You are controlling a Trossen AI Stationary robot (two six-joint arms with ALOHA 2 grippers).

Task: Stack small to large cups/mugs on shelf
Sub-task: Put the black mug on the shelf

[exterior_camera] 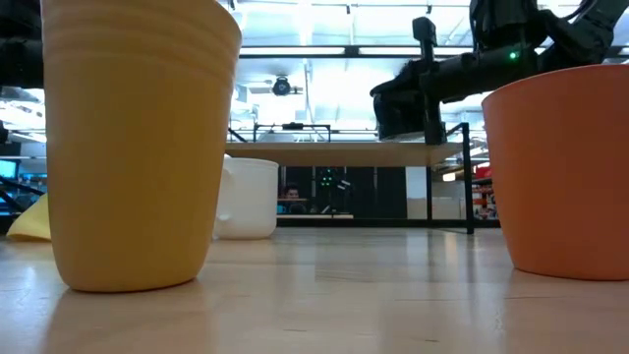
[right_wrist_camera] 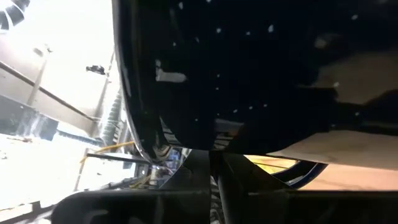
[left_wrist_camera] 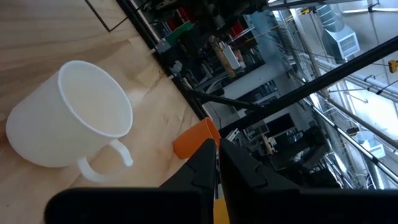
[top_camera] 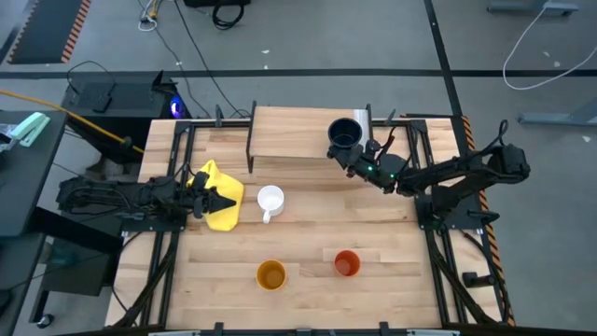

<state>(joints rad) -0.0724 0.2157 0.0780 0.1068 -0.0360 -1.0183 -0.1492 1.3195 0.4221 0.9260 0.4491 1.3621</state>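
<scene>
The dark navy mug stands mouth up over the right part of the light-wood shelf, with my right gripper shut on it from its near right side. In the low view the mug is at about the height of the shelf top. The white mug stands upright mid-table, handle toward the near edge. The yellow-orange cup and the orange-red cup stand near the front edge. My left gripper is shut, left of the white mug. My right gripper comes at the dark mug nearly level, slanting from the table's near right. The mug's body fills the wrist view and hides the place of contact, so the part held cannot be told. The mug is upright; whether its base rests on the shelf I cannot tell. My left gripper is above the yellow cloth; whether it touches the cloth I cannot tell.
A yellow cloth lies crumpled at the table's left, under the left gripper. The shelf's thin black left leg stands just behind and left of the white mug. Bare slatted tabletop lies between the shelf and the orange-red cup.
</scene>
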